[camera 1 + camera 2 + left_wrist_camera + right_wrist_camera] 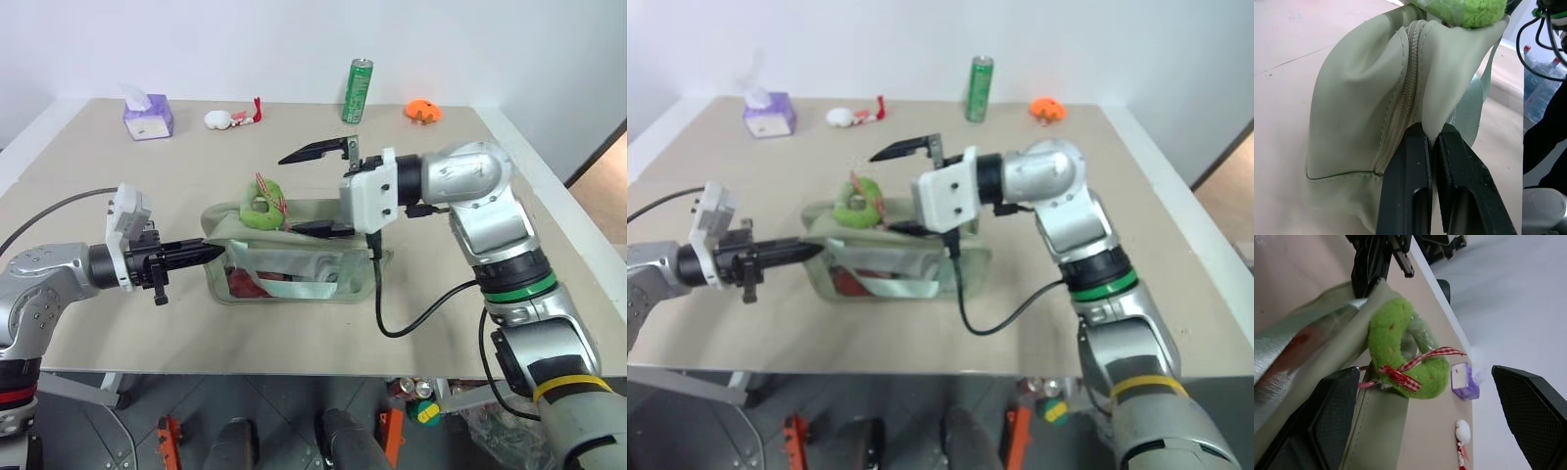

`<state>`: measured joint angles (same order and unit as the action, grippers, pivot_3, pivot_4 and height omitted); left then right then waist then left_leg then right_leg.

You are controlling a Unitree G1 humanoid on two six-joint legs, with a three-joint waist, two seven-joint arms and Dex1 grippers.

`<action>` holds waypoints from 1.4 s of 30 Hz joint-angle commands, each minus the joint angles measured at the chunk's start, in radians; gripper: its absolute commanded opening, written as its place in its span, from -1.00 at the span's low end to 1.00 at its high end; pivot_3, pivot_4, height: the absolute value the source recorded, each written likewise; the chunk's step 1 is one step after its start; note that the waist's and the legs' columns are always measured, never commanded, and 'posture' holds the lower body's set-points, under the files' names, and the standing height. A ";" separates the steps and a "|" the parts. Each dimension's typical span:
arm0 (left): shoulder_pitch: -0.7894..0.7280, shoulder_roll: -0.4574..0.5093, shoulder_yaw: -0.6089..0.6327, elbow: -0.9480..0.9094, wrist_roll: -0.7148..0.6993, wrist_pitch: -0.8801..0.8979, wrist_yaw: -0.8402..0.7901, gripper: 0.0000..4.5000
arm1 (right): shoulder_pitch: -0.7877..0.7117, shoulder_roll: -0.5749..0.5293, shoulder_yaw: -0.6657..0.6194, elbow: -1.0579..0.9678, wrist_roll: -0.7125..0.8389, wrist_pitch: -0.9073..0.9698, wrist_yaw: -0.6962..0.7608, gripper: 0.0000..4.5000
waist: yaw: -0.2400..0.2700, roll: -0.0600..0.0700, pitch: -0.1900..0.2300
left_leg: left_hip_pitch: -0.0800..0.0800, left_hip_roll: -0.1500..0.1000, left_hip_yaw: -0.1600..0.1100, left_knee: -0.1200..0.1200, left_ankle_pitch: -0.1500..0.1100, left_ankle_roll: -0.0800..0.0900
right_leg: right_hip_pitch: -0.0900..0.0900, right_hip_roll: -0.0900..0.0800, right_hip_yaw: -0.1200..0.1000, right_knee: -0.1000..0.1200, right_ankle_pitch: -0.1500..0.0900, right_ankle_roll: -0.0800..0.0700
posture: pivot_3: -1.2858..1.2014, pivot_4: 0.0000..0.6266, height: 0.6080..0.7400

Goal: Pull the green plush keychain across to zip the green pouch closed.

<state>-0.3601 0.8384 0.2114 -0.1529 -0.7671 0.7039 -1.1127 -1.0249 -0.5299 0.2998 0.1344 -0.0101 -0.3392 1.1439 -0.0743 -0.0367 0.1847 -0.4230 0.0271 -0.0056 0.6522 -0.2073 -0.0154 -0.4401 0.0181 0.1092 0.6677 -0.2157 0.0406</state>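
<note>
Meanwhile, left fingers [1422, 161] pinch the green pouch [323, 266].

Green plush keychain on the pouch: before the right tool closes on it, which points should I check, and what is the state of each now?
1. Left tool pinches the end of the pale sage-green fabric pouch: ok.
2. Right tool stands wide open: ok.
3. Lime-green fuzzy ring-shaped plush keychain lies between the right tool's fingers: ok.
4. Fingers touching the plush: not ok, a gap shows on both sides.
5. Zipper runs straight near the left grip: ok.
6. Slider position under the plush: cannot tell.
</note>
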 commanded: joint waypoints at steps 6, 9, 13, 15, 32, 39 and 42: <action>-0.006 0.000 0.029 -0.016 -0.017 -0.007 0.001 -1.00 | 0.005 0.043 0.020 -0.004 -0.020 -0.041 -0.027 0.99 | 0.000 0.000 0.000 | 0.000 0.000 -0.001 0.000 0.000 0.000 | 0.000 0.000 -0.001 0.000 0.000 0.000 | 0.03 -0.52 1.00; -0.008 -0.001 0.030 -0.013 -0.015 -0.010 0.001 -1.00 | 0.004 0.060 0.029 0.009 -0.031 -0.055 -0.036 0.99 | 0.000 0.000 0.000 | 0.000 0.000 -0.001 0.000 0.000 0.000 | 0.000 0.000 -0.001 0.000 0.000 0.000 | 0.03 -0.52 1.00; -0.008 -0.004 0.030 -0.008 -0.012 -0.014 0.003 -1.00 | -0.012 0.091 0.028 0.054 -0.050 -0.079 -0.069 0.74 | -0.001 0.000 0.000 | 0.000 0.000 -0.001 0.000 0.000 0.000 | 0.000 0.001 -0.001 0.000 0.000 -0.001 | 0.03 -0.52 1.00; -0.005 -0.005 0.030 -0.007 -0.011 -0.015 0.004 -1.00 | -0.017 0.096 0.028 0.073 -0.050 -0.087 -0.072 0.45 | 0.000 0.000 0.000 | 0.000 0.000 -0.001 0.000 0.000 0.000 | 0.000 0.000 -0.001 0.000 0.000 -0.001 | 0.03 -0.52 1.00; -0.008 -0.010 0.032 0.015 -0.010 -0.019 0.004 -1.00 | -0.023 0.099 0.037 0.099 -0.018 -0.083 -0.010 -0.99 | -0.001 0.000 0.000 | 0.000 0.001 -0.001 0.000 0.000 0.000 | 0.000 0.001 -0.001 0.000 0.001 -0.001 | 0.03 -0.52 1.00; -0.021 -0.017 0.019 0.027 -0.003 -0.022 -0.003 -1.00 | -0.023 -0.020 -0.043 0.115 -0.055 -0.073 -0.061 -0.99 | 0.001 0.000 0.000 | 0.000 0.000 -0.001 0.000 0.000 0.000 | 0.000 0.000 -0.001 0.000 0.001 -0.001 | 0.03 -0.52 1.00; -0.022 -0.020 0.016 0.033 0.001 -0.024 -0.007 -1.00 | -0.018 -0.098 -0.072 0.120 -0.068 -0.064 -0.072 -0.99 | 0.001 0.000 0.000 | 0.000 0.000 0.000 0.000 0.000 0.000 | 0.000 -0.001 -0.001 0.000 0.000 -0.001 | 0.03 -0.52 1.00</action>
<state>-0.3701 0.8148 0.2123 -0.1233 -0.7649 0.6946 -1.1139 -1.0276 -0.5940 0.2863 0.2517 -0.0701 -0.4088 1.0866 -0.0732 -0.0367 0.1848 -0.4229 0.0265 -0.0059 0.6520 -0.2070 -0.0159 -0.4398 0.0176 0.1087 0.6676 -0.2156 0.0400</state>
